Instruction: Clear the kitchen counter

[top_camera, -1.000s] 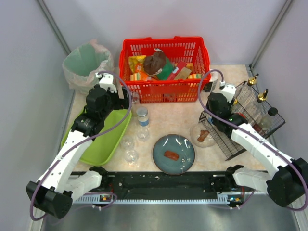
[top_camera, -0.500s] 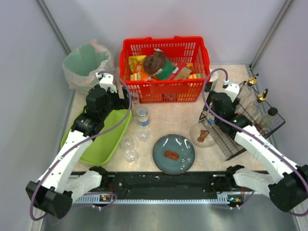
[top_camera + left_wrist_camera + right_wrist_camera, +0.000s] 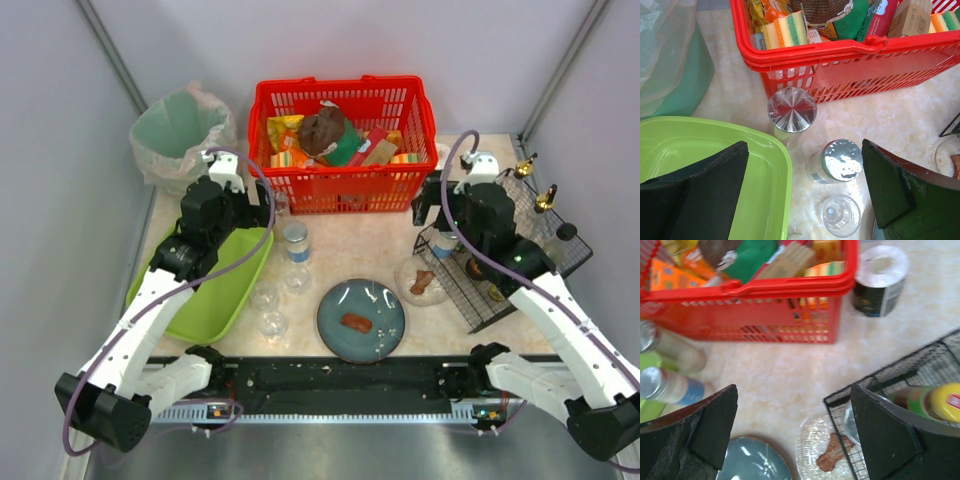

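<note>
Blurred rack (image 3: pixel 920 371) contents, perhaps a bottle (image 3: pixel 935 402); kitchen counter (image 3: pixel 790 365) cropped.

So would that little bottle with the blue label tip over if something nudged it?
Probably: the bottle stands upright, tall and narrow, so a push near its cap could topple it. Its round, smooth wall looks slippery, and once down it would likely roll, perhaps into the small glass beside it.

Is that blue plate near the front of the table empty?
No, a brown piece of food lies near the middle of the blue plate, with a few pale crumbs around it.
</note>
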Tool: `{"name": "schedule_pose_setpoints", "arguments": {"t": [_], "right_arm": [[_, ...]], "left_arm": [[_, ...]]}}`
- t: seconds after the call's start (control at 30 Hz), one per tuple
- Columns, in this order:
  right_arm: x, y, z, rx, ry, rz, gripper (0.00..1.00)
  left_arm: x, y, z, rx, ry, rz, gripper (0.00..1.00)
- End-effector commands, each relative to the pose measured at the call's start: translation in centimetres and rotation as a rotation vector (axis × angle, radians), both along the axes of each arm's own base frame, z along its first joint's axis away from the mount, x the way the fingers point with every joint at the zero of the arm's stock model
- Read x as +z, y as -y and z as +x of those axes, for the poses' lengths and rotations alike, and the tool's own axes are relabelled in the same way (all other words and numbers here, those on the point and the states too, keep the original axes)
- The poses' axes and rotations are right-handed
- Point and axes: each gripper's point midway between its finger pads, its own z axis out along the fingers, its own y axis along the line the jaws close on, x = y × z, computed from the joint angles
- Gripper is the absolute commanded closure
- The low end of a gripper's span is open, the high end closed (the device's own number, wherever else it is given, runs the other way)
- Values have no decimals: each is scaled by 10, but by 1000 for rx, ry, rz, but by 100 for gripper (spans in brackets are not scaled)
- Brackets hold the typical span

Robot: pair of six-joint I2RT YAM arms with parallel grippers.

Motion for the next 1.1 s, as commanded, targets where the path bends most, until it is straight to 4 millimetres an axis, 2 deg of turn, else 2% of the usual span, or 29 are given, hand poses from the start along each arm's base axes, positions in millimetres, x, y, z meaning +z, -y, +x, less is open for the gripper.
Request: {"name": "schedule_pose_setpoints", "arguments": {"t": [0.0, 0.13, 0.3, 0.43, 0.57, 0.73, 0.87, 0.93, 1.07], "right_arm": [[17, -56, -4, 285, 17, 10, 7], [19, -88, -4, 345, 22, -19, 1], [21, -132, -13, 458, 47, 12, 1], [20, -169, -22, 545, 73, 46, 1], [15, -216, -36, 656, 112, 54, 1], [-5, -267, -36, 705, 130, -6, 1], [-35, -299, -24, 654, 106, -39, 1], [-44, -308, -18, 615, 99, -41, 1], [-61, -310, -3, 491, 67, -45, 1]], "left_arm": [[22, -2, 3, 14, 56, -20, 1], [24, -7, 2, 31, 69, -9, 1], [28, -14, 1, 68, 83, -5, 2], [32, -32, 1, 169, 103, -3, 2], [40, -50, -4, 264, 135, -7, 2], [52, -72, -12, 371, 204, -36, 2], [55, -81, -18, 419, 246, -68, 1], [59, -85, -22, 436, 264, -79, 2], [62, -88, -24, 450, 280, -84, 2]]}}
